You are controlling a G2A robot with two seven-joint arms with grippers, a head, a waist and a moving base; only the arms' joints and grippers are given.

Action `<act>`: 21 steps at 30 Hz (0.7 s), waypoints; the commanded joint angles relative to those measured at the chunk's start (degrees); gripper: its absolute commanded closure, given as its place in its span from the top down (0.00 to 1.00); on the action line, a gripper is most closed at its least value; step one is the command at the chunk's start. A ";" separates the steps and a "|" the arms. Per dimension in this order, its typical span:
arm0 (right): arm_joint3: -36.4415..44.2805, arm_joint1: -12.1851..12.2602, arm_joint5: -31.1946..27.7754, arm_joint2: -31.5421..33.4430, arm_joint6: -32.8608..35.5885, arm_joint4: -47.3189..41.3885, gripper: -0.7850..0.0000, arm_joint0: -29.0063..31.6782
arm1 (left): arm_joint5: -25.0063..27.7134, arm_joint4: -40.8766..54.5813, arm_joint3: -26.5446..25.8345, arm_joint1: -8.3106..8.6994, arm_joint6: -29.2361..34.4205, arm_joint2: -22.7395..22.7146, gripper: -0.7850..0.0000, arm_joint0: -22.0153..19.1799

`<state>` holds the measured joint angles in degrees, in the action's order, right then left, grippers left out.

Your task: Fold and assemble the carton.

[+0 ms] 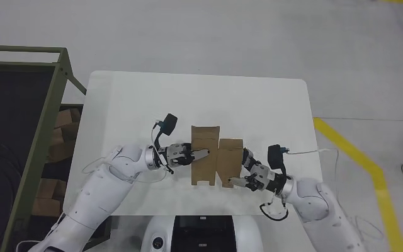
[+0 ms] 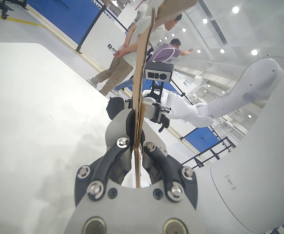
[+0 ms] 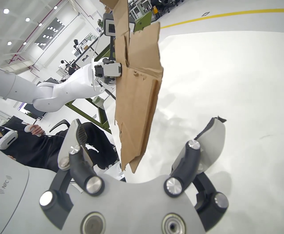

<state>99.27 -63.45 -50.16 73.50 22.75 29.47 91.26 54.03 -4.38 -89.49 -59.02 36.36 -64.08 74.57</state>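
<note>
Above the white table (image 1: 126,101), the left tool (image 1: 200,153) clamped the carton (image 1: 211,142) steady, likely so the wide-spread right tool (image 1: 241,169) could fold it.

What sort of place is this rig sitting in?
Probably a large industrial hall or robot test floor, not an office: a yellow floor line runs past the table, blue barrier panels stand behind it, and ceiling lights hang high overhead.
</note>
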 commanded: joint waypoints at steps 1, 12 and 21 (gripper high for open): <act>-0.86 0.08 -0.74 -0.53 0.68 -1.30 1.00 -0.66 | 0.76 -0.32 0.29 -0.07 -0.81 0.26 0.00 -0.12; -3.98 0.58 -2.99 -2.01 2.28 -6.95 0.47 -2.97 | 2.69 -1.54 1.35 -0.12 -2.34 1.34 0.00 -0.69; -4.30 0.94 -3.51 -2.94 3.00 -7.87 0.35 -3.81 | 3.97 -2.58 1.54 -0.05 -3.43 1.89 0.00 -0.96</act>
<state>94.98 -62.54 -53.51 70.71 25.74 21.70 87.50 58.02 -6.81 -87.89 -59.08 33.01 -62.26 73.63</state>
